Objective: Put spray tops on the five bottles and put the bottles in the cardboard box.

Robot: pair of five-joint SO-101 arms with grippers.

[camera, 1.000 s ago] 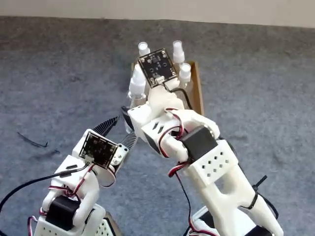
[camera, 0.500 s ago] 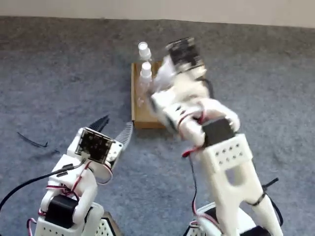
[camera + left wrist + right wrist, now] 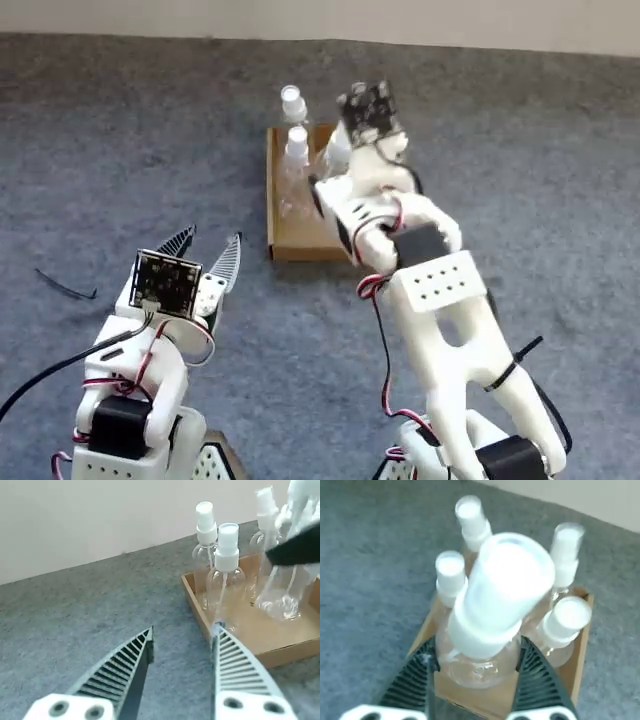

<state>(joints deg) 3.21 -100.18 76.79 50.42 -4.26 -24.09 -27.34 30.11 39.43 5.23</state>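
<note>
The last boxing step looks to be in hand. The right gripper (image 3: 477, 652) is clamped round the belly of a capped bottle (image 3: 492, 612), held tilted over the cardboard box (image 3: 296, 242), which sits toward the table's (image 3: 120, 150) far edge. Four other capped bottles (image 3: 451, 571) stand inside, along the box's far and side walls. The held bottle's base may already touch the box floor, but that is hard to tell. The left gripper (image 3: 183, 629) hangs part open and empty, off the box's near left corner. The next move calls for righting the bottle, setting it down in the free spot and letting go without knocking its neighbours
</note>
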